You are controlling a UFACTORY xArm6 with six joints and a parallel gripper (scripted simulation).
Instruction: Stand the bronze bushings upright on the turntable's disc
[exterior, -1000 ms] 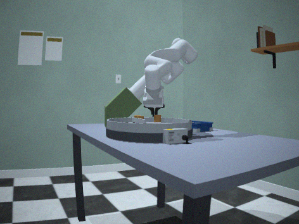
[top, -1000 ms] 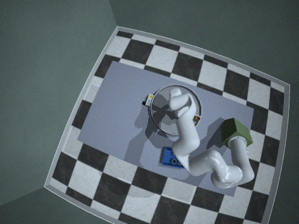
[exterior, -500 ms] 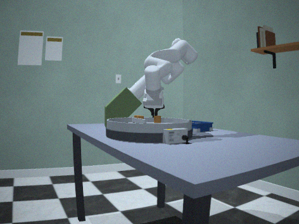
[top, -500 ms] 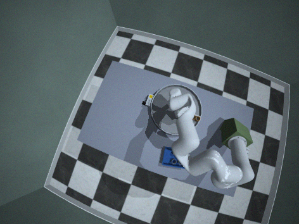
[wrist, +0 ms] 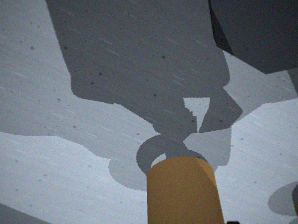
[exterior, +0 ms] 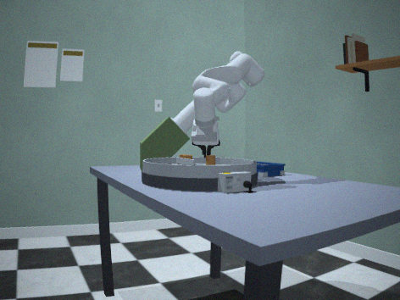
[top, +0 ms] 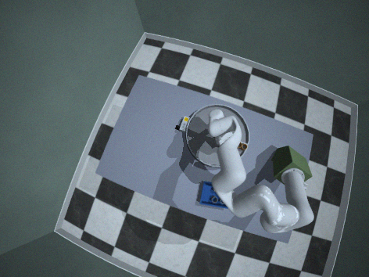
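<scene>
Grey table [exterior: 297, 212] | arm bent over turntable [exterior: 169, 174] | gripper [exterior: 208, 149] clamps bronze bushing [exterior: 210, 159]

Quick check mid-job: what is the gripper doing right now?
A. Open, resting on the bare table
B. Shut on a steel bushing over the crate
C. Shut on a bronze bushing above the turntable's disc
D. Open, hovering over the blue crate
C: the gripper is shut on the bronze bushing, upright over the grey disc, away from the blue crate.
</scene>
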